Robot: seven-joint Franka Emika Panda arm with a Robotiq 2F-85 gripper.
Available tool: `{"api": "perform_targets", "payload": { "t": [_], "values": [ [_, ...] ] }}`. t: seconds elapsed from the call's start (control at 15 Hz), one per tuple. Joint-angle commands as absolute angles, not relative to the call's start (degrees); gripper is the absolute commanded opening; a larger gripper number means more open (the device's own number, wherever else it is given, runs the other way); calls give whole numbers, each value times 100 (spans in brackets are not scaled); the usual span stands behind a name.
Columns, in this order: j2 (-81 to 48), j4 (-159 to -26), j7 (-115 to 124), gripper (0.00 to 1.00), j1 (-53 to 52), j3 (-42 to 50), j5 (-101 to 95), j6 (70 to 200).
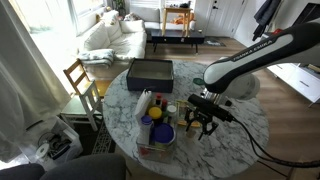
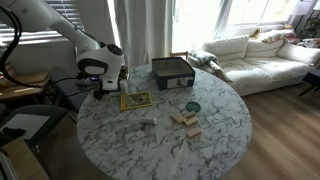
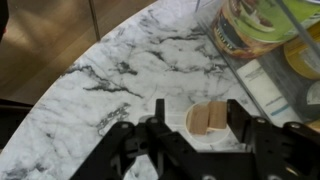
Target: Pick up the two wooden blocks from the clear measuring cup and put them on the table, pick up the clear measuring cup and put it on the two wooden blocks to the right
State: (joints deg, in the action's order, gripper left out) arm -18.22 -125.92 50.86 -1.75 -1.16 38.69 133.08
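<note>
In the wrist view the clear measuring cup (image 3: 189, 124) stands on the marble table and is seen from above. Two light wooden blocks (image 3: 208, 118) sit side by side inside it. My gripper (image 3: 199, 110) is open directly over the cup, one black finger on each side of the blocks; the right finger is close to them. In both exterior views the gripper (image 1: 200, 120) (image 2: 103, 86) points down near the table's edge. More wooden blocks (image 2: 185, 120) lie in a small group on the table.
A clear bin (image 3: 262, 78) (image 1: 155, 130) (image 2: 135, 100) holding jars stands right beside the cup. A black box (image 1: 150, 72) (image 2: 172, 72) sits at the far side of the round marble table (image 2: 220, 135). A small green object (image 2: 192, 107) lies near the blocks. The table edge (image 3: 70, 70) is close.
</note>
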Motion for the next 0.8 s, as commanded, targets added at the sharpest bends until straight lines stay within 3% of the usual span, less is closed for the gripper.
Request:
{"api": "perform_targets", "payload": {
  "t": [0.0,0.2,0.27,0.73],
  "values": [
    [-1835,-12532,5151,34,-161,-72,3936,13122],
    [-1845,-12518,5146,12,-163,-72,3936,13117],
    [-1832,-12497,5149,9,-163,-73,3936,13103],
    [-1416,-12572,5222,9,-165,-21,3743,12774]
  ]
}}
